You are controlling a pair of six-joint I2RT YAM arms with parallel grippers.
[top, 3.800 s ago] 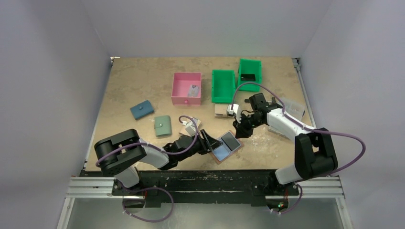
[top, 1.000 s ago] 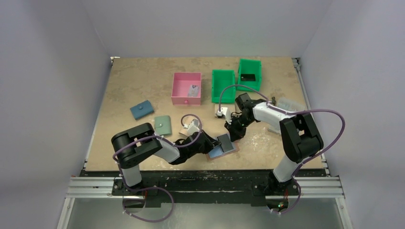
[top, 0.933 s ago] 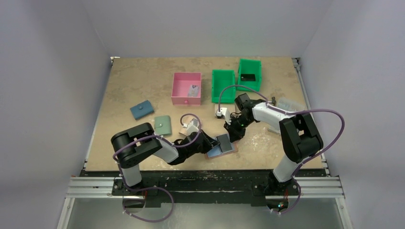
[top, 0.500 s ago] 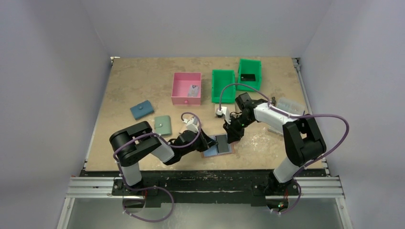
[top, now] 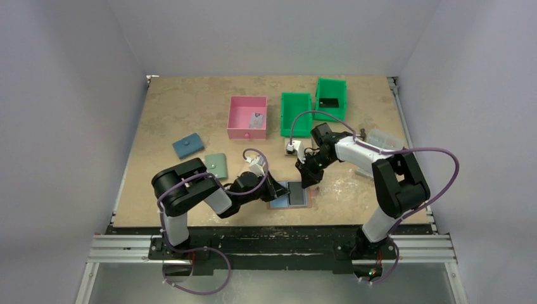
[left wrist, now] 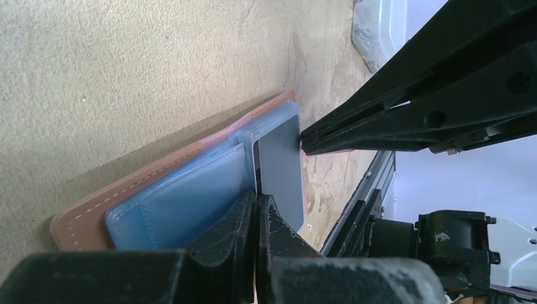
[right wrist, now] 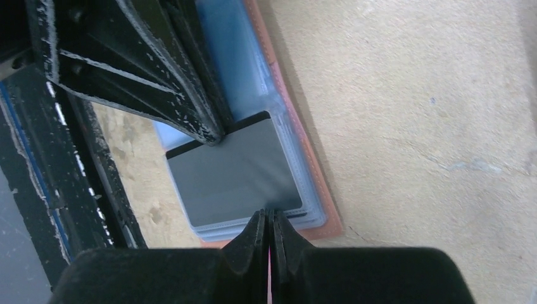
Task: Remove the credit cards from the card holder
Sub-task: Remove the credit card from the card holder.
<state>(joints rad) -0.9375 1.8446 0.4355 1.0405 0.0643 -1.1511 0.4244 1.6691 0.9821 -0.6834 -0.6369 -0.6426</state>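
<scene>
Black card (top: 296, 192) flat on the opened card holder (left wrist: 171, 196), touched on opposite long edges by left gripper (left wrist: 258, 206) and right gripper (right wrist: 269, 218), both jaws together.

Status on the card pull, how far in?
Done: card holder lies open, blue lining up. In hand: left pincer and right pincer, both shut, touch opposite ends of the black card. Left: card not yet clear of the holder.

Terracotta card holder (top: 280, 202) open flat, blue lining up; dark grey card (top: 296, 193) on right half.
</scene>
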